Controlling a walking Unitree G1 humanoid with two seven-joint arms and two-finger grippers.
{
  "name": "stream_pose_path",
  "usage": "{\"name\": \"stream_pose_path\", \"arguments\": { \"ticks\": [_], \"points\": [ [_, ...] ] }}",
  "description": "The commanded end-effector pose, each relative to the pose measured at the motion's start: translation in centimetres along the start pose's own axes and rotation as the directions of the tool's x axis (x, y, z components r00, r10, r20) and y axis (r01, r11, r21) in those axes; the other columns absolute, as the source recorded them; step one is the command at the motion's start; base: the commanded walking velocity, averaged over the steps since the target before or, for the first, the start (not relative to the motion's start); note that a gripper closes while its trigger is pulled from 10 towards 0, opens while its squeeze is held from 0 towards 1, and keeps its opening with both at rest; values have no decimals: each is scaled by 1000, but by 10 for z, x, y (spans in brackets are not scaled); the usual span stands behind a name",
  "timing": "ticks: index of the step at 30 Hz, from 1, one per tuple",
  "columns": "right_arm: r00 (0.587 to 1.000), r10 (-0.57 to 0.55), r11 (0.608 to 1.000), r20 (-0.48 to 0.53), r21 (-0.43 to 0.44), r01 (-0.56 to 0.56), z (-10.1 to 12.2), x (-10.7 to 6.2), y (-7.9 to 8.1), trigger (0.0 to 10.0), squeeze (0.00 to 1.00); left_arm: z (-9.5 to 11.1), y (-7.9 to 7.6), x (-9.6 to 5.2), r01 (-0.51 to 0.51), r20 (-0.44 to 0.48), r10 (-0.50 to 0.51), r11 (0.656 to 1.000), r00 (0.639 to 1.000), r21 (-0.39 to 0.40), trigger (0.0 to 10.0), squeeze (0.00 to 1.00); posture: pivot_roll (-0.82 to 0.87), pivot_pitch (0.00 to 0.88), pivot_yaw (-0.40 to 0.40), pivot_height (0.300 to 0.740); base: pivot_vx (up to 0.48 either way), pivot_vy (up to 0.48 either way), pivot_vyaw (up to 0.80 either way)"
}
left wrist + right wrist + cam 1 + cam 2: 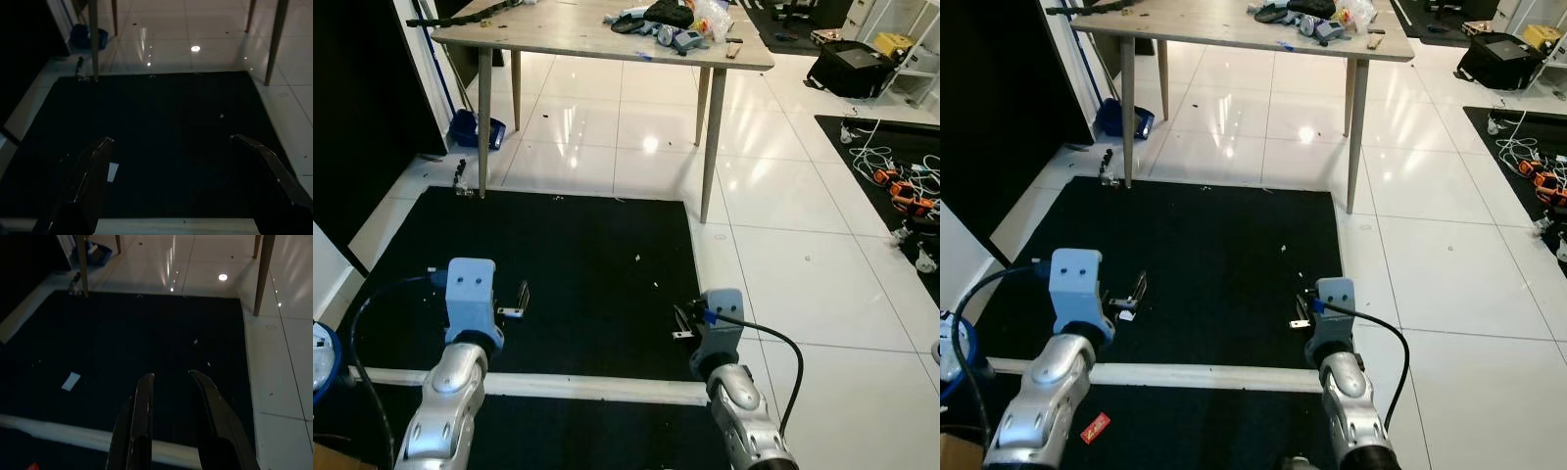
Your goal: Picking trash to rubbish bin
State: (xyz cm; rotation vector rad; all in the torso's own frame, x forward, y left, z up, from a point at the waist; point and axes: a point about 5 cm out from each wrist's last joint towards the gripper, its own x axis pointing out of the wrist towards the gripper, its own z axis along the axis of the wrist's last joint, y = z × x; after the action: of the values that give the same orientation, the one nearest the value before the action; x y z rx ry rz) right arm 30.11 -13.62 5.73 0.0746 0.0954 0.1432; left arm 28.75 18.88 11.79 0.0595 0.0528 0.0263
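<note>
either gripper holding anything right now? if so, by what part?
Nothing is held. The left gripper is open over the black mat, with a white paper scrap lying below it. The right gripper is open too, nothing between its fingers.

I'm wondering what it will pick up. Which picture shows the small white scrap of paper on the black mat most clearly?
The right wrist view: the white paper scrap lies unobstructed on the black mat. In the left wrist view it sits beside a finger. In the right eye view it peeks out at the left gripper.
</note>
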Motion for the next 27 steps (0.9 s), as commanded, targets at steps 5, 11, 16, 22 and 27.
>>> {"name": "stream_pose_path", "arguments": {
  "ticks": [5,11,16,22,27],
  "points": [
    [1000,-20,1000,-3,21,20,-2,1,0,10000,0,-1,9,3,0,-26,2,999,1000,47,10000,0,172,132,27,740,0,0,0],
    [1000,-27,999,1,29,27,-5,0,3,10000,0,0,18,2,-15,-28,17,998,999,64,10000,0,174,122,42,740,0,0,0],
    [999,-41,998,5,37,41,-5,1,4,10000,0,3,22,4,-14,-26,16,997,1000,78,10000,0,174,122,44,740,0,0,0],
    [999,-40,999,8,36,40,-5,1,5,10000,0,8,26,6,-19,-18,21,996,1000,88,10000,0,174,125,39,740,0,0,0],
    [999,-40,999,9,31,39,-6,-2,5,10000,0,8,31,4,-26,-24,29,994,999,102,10000,0,174,121,33,740,0,0,0]
  ]
}}
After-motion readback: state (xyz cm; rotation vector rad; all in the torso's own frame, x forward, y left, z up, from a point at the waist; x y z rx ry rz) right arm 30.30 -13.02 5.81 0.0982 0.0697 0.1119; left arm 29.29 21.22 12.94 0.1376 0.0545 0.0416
